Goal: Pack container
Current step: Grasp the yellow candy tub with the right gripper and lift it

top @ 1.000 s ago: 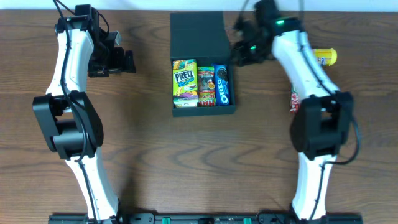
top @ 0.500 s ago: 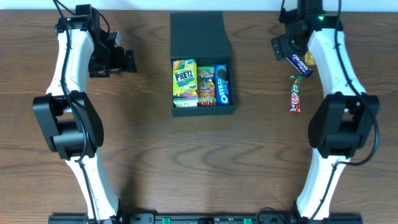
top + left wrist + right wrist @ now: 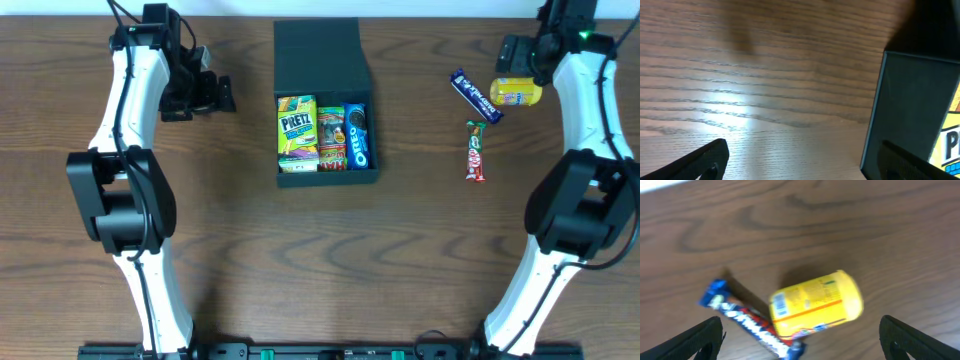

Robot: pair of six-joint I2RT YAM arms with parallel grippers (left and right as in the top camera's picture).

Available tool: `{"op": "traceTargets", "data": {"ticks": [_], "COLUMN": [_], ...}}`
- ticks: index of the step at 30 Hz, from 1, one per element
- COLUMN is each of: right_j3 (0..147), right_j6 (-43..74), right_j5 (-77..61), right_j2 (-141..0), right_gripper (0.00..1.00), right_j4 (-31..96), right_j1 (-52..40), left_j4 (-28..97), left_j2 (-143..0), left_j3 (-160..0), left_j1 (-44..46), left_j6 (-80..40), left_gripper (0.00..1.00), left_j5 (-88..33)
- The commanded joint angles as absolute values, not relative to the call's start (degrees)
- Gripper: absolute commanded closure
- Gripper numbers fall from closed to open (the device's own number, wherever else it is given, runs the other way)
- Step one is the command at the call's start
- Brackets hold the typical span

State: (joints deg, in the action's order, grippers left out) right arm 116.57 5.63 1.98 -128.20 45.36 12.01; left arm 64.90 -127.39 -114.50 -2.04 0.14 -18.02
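1. Black container (image 3: 318,55) sits at the middle of the table's far edge, lid open
2. Wide open and empty: left gripper (image 3: 222,93) and right gripper (image 3: 512,55); the right hovers over the yellow can (image 3: 816,306), far right corner
3. Round can may roll away if one jaw touches it first

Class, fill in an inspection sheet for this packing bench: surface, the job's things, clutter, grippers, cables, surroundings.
Surface: brown wood-grain table.
Job's things: black box, lid open, holding a Pretz box, green packet and Oreo pack side by side.
Clutter: blue bar against a yellow can on its side; red bar apart.
Grippers: left gripper open, empty, left of the lid; right gripper open above the can.
Cables: thin black cables at the arms' far ends.
Surroundings: pale strip beyond the table.
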Motion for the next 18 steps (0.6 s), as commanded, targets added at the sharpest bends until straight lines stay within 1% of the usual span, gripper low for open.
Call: {"op": "traceTargets", "data": {"ticks": [1,7,9,10,12,18], "right_j3": [117.32,117.32,117.32,117.32,117.34,119.92], "right_j6": [9.39,10.79,20.71,30.26,40.14,52.16], "right_j5": [-2.61,-5.43,-4.73,-1.91,0.03,1.08], "right_j2": [-127.50,-127.52,-127.63,-127.85,-129.21,-131.90], "right_gripper": [0.01,0.01,0.01,0.01,0.01,0.02], "right_j4": [45.50,41.52,41.34,42.24,41.32,41.25], "right_j1": [11.53,10.98,10.79,10.74,10.81,10.74], "left_j4": [65.08,65.14,65.10,65.12,65.08,63.46], "left_j2": [-125.84,-125.84,-125.84,-125.84,-125.84,-125.84], "left_j3": [-115.77,-115.77,-115.77,-115.77,-115.77,-115.79], "left_j1": [-1.67,-1.67,-1.67,-1.67,-1.67,-1.67], "left_j6": [-2.22,-6.02,-7.81,-9.04,-9.45,-9.47], "left_gripper": [0.05,0.05,0.05,0.05,0.05,0.05], "left_j5": [-18.46,-18.46,-18.46,-18.46,-18.44,-18.44]}}
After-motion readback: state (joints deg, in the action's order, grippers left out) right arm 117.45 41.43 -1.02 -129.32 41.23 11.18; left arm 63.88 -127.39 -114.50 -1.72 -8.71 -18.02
